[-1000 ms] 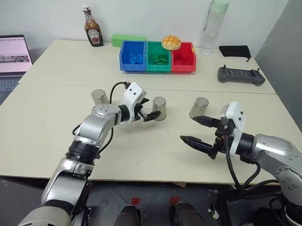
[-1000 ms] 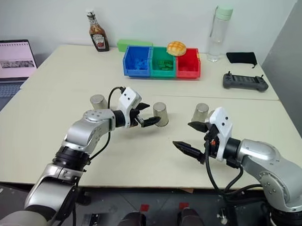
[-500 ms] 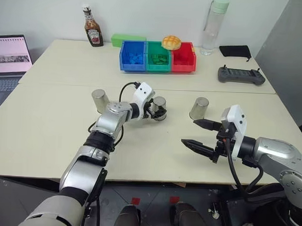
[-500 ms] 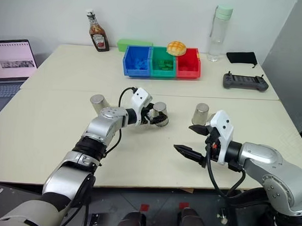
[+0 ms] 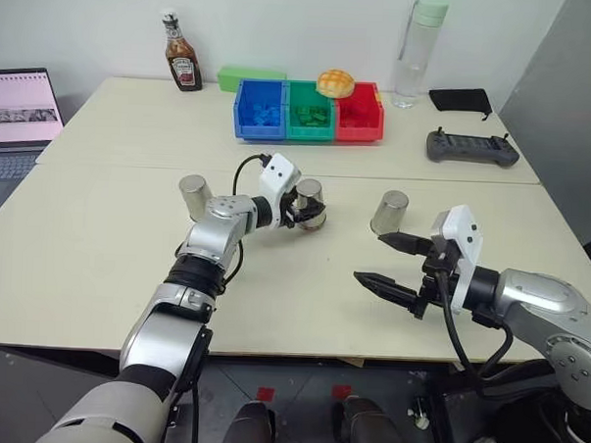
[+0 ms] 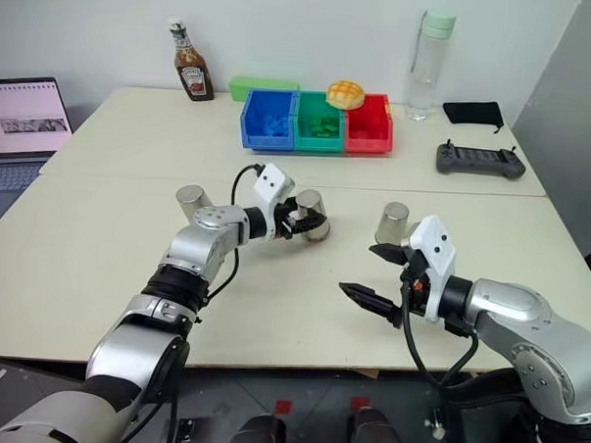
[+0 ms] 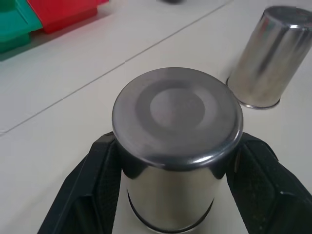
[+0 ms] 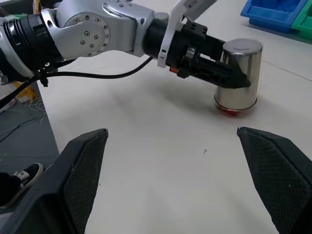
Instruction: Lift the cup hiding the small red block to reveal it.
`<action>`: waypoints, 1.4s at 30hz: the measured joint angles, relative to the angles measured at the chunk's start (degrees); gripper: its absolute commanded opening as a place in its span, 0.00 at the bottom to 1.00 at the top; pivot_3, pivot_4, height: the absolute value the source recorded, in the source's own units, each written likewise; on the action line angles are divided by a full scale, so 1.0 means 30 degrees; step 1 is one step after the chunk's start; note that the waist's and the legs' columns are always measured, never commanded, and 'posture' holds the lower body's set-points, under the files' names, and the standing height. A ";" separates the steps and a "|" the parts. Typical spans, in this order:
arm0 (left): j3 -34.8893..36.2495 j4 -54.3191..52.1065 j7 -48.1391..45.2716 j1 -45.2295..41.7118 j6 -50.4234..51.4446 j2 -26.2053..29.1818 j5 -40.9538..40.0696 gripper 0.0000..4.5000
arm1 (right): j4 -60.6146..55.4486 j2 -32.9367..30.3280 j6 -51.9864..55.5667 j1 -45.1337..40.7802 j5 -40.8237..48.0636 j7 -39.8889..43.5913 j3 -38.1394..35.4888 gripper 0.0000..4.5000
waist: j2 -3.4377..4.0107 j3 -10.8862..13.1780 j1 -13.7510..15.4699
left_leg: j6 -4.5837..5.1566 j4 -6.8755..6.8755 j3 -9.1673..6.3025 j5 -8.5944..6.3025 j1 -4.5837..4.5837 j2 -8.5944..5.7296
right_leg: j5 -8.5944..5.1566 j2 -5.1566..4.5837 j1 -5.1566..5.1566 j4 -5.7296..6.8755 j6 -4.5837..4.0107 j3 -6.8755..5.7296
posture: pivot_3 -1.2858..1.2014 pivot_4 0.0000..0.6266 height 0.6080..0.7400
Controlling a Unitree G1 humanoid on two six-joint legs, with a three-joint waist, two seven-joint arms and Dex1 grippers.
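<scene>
Steel is what my left claw point(image 5: 304, 210) has pinched: the middle cup point(image 5: 310, 204) of three, fingers point(image 7: 92, 190) pressed against both its sides, just in front of the green bin point(image 5: 309, 111). A sliver of red shows under its rim, which I take for the block point(image 8: 227, 111), so the lift looks just begun. Next I should raise it straight up, keeping the squeeze steady so the slick wall doesn't slip. My right claw point(image 5: 390, 261) hangs spread and empty, nearer me than the right cup point(image 5: 389, 212). The left cup point(image 5: 193, 196) stands beside my left forearm; swinging sideways could knock it. Bottles, bins and a controller point(image 5: 471, 148) sit well behind on the surface point(image 5: 78, 251).
</scene>
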 measured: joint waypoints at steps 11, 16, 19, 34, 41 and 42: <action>0.1572 -0.3407 0.3188 0.2086 0.2021 0.2329 0.0893 0.61 | 0.0371 0.0291 -0.0296 -0.0859 -0.0033 -0.0114 0.0524 1.00 | 0.0002 -0.0001 0.0015 | -0.0001 0.0001 -0.0004 0.0001 0.0014 0.0003 | 0.0001 -0.0001 0.0003 0.0008 0.0002 -0.0004 | 0.52 0.24 1.00; 0.2028 -0.3405 0.3610 0.2955 0.3306 0.2336 0.0636 0.61 | 0.0851 0.0373 -0.0636 -0.1319 -0.0110 -0.0128 0.0847 1.00 | 0.0000 0.0000 0.0071 | -0.0001 0.0004 -0.0022 0.0001 0.0000 0.0003 | 0.0002 -0.0002 0.0002 0.0003 0.0000 -0.0025 | 0.52 0.24 1.00; 0.2244 -0.3356 0.3741 0.2953 0.3444 0.2337 0.0593 0.61 | 0.0993 0.0373 -0.0845 -0.1417 -0.0173 -0.0053 0.0992 1.00 | 0.0000 -0.0001 0.0079 | -0.0001 0.0005 -0.0020 0.0001 0.0001 0.0000 | 0.0002 -0.0005 0.0003 0.0003 0.0000 -0.0020 | 0.52 0.24 1.00; 0.2455 -0.2166 0.4115 0.2973 0.4395 0.2330 0.0399 1.00 | 0.1272 0.0368 -0.0884 -0.1502 -0.0229 -0.0073 0.1108 1.00 | 0.0000 -0.0001 0.0058 | -0.0001 0.0002 -0.0021 0.0001 0.0002 0.0003 | 0.0003 -0.0006 0.0003 0.0005 -0.0001 -0.0023 | 0.52 0.24 1.00; 0.2786 -0.4592 0.3998 0.2930 0.4308 0.2357 -0.0024 1.00 | 0.1272 0.0367 -0.0900 -0.1500 -0.0240 -0.0092 0.1111 1.00 | 0.0000 -0.0001 0.0060 | -0.0002 0.0003 -0.0020 0.0001 0.0005 0.0004 | 0.0003 -0.0008 0.0003 0.0006 -0.0001 -0.0017 | 0.52 0.24 1.00; 0.2866 -0.4776 0.4000 0.2905 0.4288 0.2357 -0.0118 1.00 | 0.1272 0.0367 -0.0907 -0.1500 -0.0242 -0.0092 0.1111 1.00 | 0.0000 -0.0001 0.0061 | -0.0002 0.0003 -0.0020 0.0001 0.0005 0.0005 | 0.0003 -0.0008 0.0003 0.0008 -0.0002 -0.0018 | 0.52 0.24 1.00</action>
